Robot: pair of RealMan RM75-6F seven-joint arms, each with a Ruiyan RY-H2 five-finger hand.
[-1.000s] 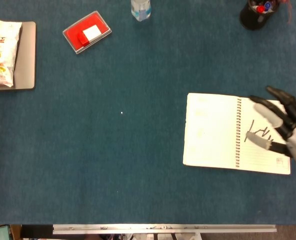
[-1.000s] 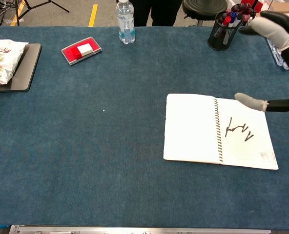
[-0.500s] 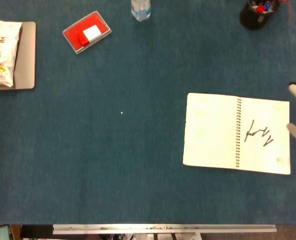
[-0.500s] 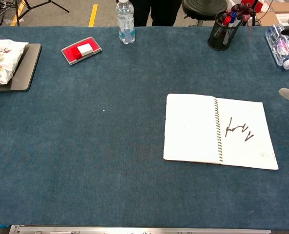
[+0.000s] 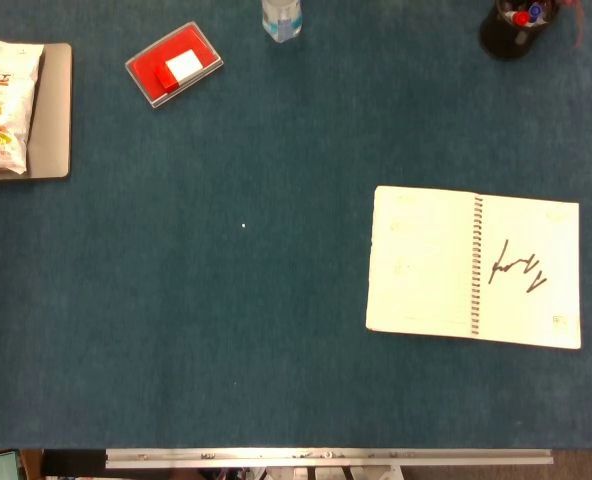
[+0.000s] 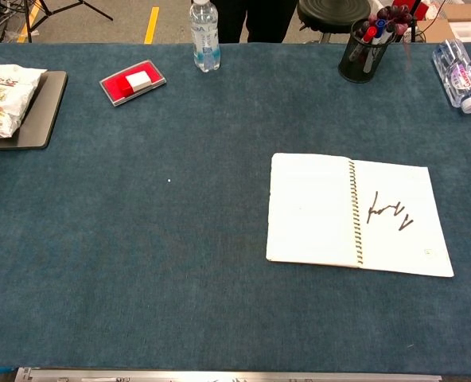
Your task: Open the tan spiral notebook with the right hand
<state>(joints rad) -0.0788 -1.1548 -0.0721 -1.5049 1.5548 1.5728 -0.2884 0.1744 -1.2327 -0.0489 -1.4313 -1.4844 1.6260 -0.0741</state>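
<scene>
Only a fingertip of our left hand shows, at the head view's left edge, so we cannot tell how they are held. Toward the desk's right edge the spiral notebook (image 5: 474,266) (image 6: 355,213) lies flat and open, with a dark scribble (image 5: 516,269) on its right page. At the far edge stand a pen cup (image 6: 363,49) and a water bottle (image 6: 204,25).

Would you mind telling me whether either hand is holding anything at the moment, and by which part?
Nothing is seen held: only a fingertip of the left hand appears, at the head view's left edge. The cream-paged spiral notebook lies open and flat on the blue table, untouched.
</scene>
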